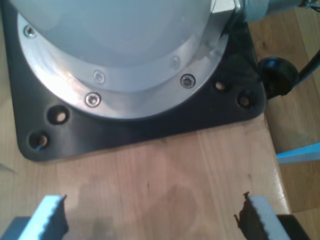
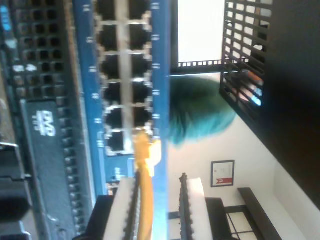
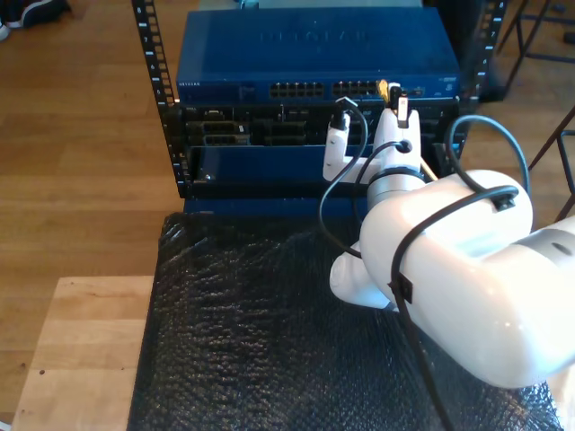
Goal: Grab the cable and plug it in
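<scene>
The cable (image 2: pixel 145 200) is pale yellow and runs between the fingers of my second gripper (image 2: pixel 156 200). It lies against one pad (image 2: pixel 122 210), with a gap to the other pad. Its plug (image 2: pixel 143 146) is at the mouth of a port in the upper row of the blue network switch (image 2: pixel 160 60); I cannot tell if it is seated. In the exterior view my second gripper (image 3: pixel 396 101) is up against the switch (image 3: pixel 314 54), toward that view's right, with the cable (image 3: pixel 383 89) beside it. My first gripper (image 1: pixel 155 217) stands open over bare wood, holding nothing.
The switch sits on top of a black rack (image 3: pixel 166 117) with more gear under it. A black bubble-wrap mat (image 3: pixel 252 332) covers the wooden table (image 3: pixel 81 341). The round arm base (image 1: pixel 115 40) on a black plate (image 1: pixel 150 125) lies just ahead of my first gripper.
</scene>
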